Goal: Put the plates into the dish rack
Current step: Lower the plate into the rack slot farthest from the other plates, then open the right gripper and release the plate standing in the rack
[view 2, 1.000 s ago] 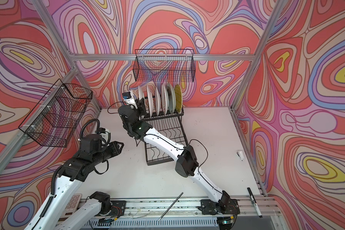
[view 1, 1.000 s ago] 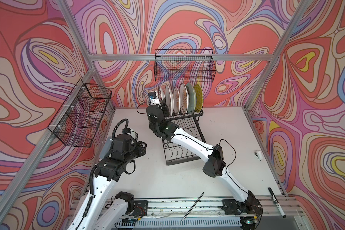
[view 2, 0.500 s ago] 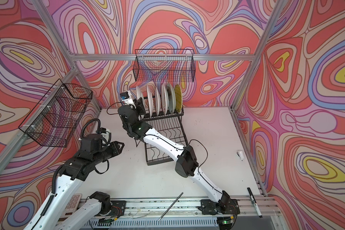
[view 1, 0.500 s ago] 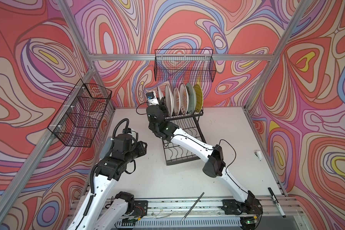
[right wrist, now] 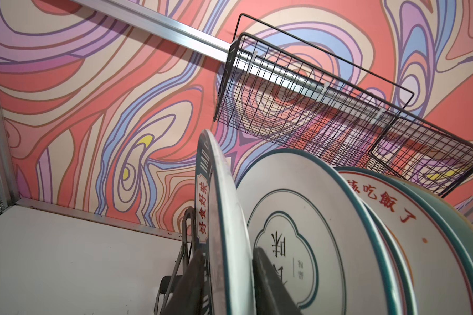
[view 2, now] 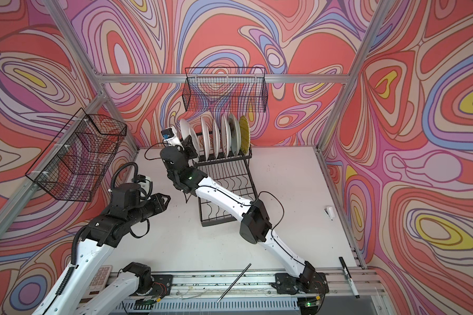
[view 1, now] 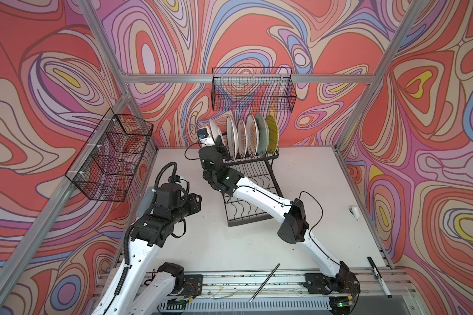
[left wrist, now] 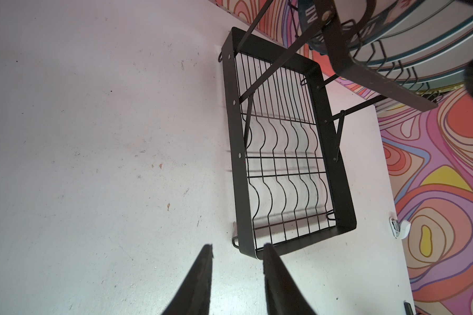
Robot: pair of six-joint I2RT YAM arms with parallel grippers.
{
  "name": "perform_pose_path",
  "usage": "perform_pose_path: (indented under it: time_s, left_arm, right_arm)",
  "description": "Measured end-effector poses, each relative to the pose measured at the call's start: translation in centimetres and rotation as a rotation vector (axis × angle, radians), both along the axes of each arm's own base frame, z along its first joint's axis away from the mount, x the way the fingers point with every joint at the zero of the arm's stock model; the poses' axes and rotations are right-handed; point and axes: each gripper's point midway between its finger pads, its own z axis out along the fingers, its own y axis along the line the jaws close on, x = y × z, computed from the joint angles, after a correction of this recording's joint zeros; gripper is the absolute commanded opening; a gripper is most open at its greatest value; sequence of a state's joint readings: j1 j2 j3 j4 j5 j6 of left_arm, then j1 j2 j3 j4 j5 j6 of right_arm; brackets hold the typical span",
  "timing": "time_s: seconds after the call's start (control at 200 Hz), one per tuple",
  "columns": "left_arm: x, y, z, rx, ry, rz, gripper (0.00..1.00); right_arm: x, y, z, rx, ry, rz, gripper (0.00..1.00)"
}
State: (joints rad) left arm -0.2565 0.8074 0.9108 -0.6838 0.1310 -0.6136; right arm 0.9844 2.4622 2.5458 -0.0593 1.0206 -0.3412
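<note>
Where the table (view 1: 230, 259) meets the near rail, a thin metal rod (view 1: 265, 282) and a black marker (view 1: 378, 275) lie well apart, the marker's label too small to read. Farther in, the left gripper (left wrist: 238, 246) hangs over bare table just beside the dish rack (view 1: 249, 221), its fingers a little apart and empty. On the rack's raised upper tier six plates stand on edge in a row. The right gripper (right wrist: 230, 252) is clamped on the leftmost plate (right wrist: 221, 207), one finger on each face near the lower rim. This plate leans away from its neighbour, and whether its edge sits in a slot cannot be told. Its dark rim bears pale letters "HAO" and a white tag with red characters 好食好味. The next plate (right wrist: 298, 218) shows a teal-framed 味 at its centre, with smaller characters below too blurred to read. A plate behind it (right wrist: 410, 240) carries red 吃飯了 along its rim. At the row's right end stand a pale green plate (view 1: 262, 131) and a yellow plate (view 1: 272, 133). Behind them a black mesh basket (view 1: 253, 90) hangs on the back wall.
</note>
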Motion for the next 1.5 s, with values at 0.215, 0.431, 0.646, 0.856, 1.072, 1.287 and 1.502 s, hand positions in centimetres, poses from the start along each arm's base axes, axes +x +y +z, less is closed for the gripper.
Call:
perform_pose_path:
  time_s: [0.215, 0.431, 0.646, 0.856, 1.072, 1.287, 1.502]
  left_arm:
    - [0.0, 0.0, 0.0, 0.0, 0.0, 0.0, 0.35]
    - [0.0, 0.0, 0.0, 0.0, 0.0, 0.0, 0.35]
    - [0.0, 0.0, 0.2, -0.002, -0.005, 0.0, 0.35]
    - [-0.1, 0.0, 0.4, -0.004, -0.013, 0.001, 0.35]
    - [-0.2, 0.1, 0.5, -0.007, -0.016, 0.002, 0.36]
    - [-0.4, 0.1, 0.7, -0.009, -0.021, 0.002, 0.36]
    - [-0.5, 0.0, 0.7, -0.022, -0.018, 0.004, 0.37]
  right_arm:
    - [0.1, 0.1, -0.5, -0.016, 0.008, 0.003, 0.46]
    - [0.0, 0.2, -0.4, -0.016, 0.007, 0.008, 0.5]
    - [-0.2, 0.1, 0.2, -0.011, 0.003, 0.019, 0.52]
    - [-1.2, -0.3, 2.7, 0.016, -0.017, 0.037, 0.54]
    - [-2.6, -1.0, 5.6, 0.058, -0.039, 0.072, 0.55]
    - [-4.0, -2.0, 7.8, 0.107, -0.037, 0.121, 0.56]
    - [-6.3, -4.2, 9.4, 0.15, -0.015, 0.195, 0.56]
